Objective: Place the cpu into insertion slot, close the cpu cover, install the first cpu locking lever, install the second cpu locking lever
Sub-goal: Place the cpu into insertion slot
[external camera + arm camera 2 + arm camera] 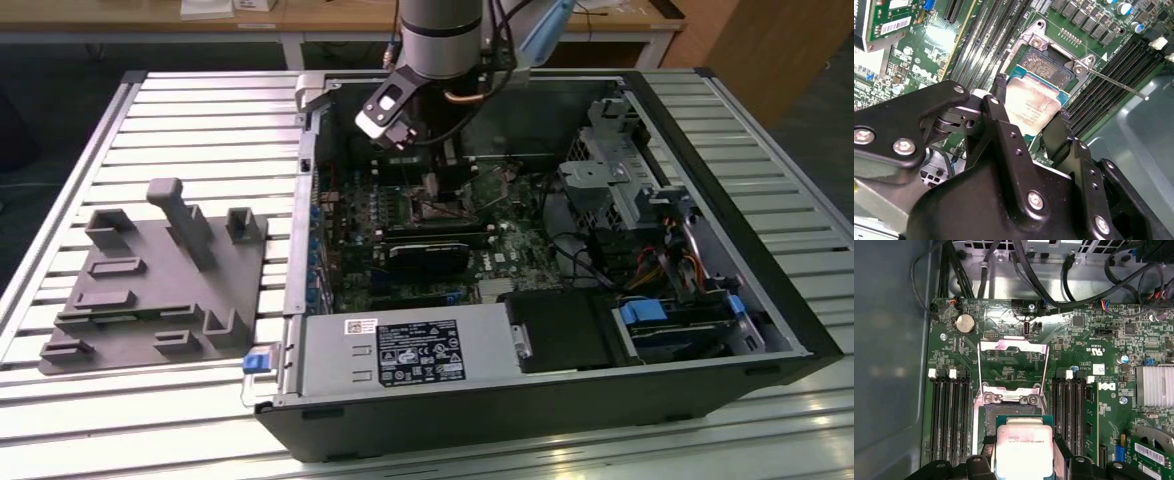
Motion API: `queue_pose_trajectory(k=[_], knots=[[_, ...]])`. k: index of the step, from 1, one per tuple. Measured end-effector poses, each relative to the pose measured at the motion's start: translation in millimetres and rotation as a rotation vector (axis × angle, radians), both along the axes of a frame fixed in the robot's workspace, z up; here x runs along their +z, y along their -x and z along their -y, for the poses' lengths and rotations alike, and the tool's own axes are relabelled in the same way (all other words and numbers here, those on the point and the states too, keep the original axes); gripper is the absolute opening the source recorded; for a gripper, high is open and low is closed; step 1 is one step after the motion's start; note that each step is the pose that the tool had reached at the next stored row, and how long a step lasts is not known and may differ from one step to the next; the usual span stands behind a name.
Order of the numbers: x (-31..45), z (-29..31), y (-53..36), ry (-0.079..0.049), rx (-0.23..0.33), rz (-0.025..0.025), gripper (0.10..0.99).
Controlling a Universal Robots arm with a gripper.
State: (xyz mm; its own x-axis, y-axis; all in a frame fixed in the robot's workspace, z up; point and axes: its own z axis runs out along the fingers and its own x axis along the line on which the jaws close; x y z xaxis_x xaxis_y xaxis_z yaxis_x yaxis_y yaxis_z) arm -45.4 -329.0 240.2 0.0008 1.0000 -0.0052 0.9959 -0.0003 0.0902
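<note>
gripper: my gripper (1029, 127) is pinching the cpu (1031, 102), with one black finger (998, 112) on each of two opposite edges. The jaws are only as wide as the chip. In the exterior view it's reaching down into the case, over the board.

grey fixture: over on the exterior view's left a grey moulded block (147, 290) sits on the slatted table (80, 130), just beside the case. Can't make out anything in its pockets.

pc case: the case (534, 410) lies on its side with the panel off. Inside there's the green motherboard (354, 240), a black card (430, 250), and further to the exterior view's right a silver drive cage (614, 170) and a cable bundle (667, 265).

insertion slot: the slot (999, 412) sits between two banks of memory slots (949, 410).

cpu cover: the cover (1013, 345) is flipped up on its hinge and stands open on the far side of the slot from the gripper.

lever: a thin silver lever (1119, 85) angles out from a corner of the socket.

cpu vs gripper: the chip is right between the fingertips, metal top toward the wrist cameras. It hangs over the near part of the slot, and a strip of the dark centre shows past its far edge. Honestly can't tell if it's touching the socket.
</note>
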Motion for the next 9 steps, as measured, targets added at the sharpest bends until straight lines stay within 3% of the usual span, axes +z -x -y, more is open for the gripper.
queue_pose_trajectory(k=[9], knots=[[-5.7, -3.7, 0.0, 0.000, -0.015, 0.0001, 0.541]])
